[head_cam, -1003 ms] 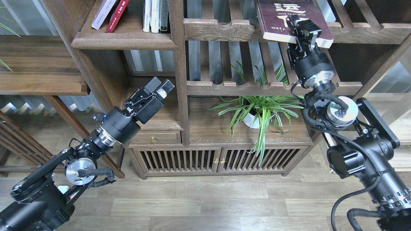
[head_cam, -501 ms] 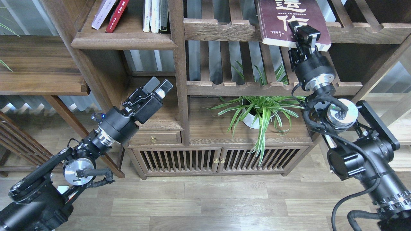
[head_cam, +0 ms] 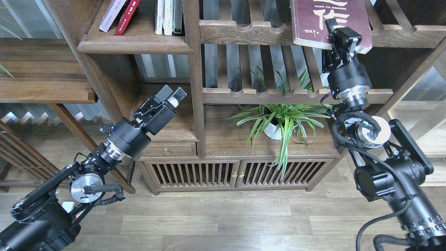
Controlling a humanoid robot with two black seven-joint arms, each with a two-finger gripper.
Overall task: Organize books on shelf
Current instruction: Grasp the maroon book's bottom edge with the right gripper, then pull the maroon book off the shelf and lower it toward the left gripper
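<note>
Far left, upper compartment: solid dark-brown wooden shelf board with rounded moulded front edge (head_cam: 134, 47). On it, a pale white-lavender paperback (head_cam: 111, 14) leans rightward at the top, the red paperback (head_cam: 127, 15) just beside it at the same lean; tops of both cut off by the frame edge. Further right on the same board, thin white-spined volumes (head_cam: 168, 17) stand upright against the dark wooden post (head_cam: 195, 76). Below, left gripper (head_cam: 169, 96) hangs in front of the lower cubby, fingers parted, nothing between them. Centre: green spider plant in a white pot (head_cam: 282, 120) on the low cabinet top. Upper right: large maroon paperback with big white Chinese characters (head_cam: 329, 21) lies tilted across the scalloped rail of the slatted wooden rack (head_cam: 244, 31), lower edge overhanging. Right gripper (head_cam: 343, 35) is clamped on that lower edge.
</note>
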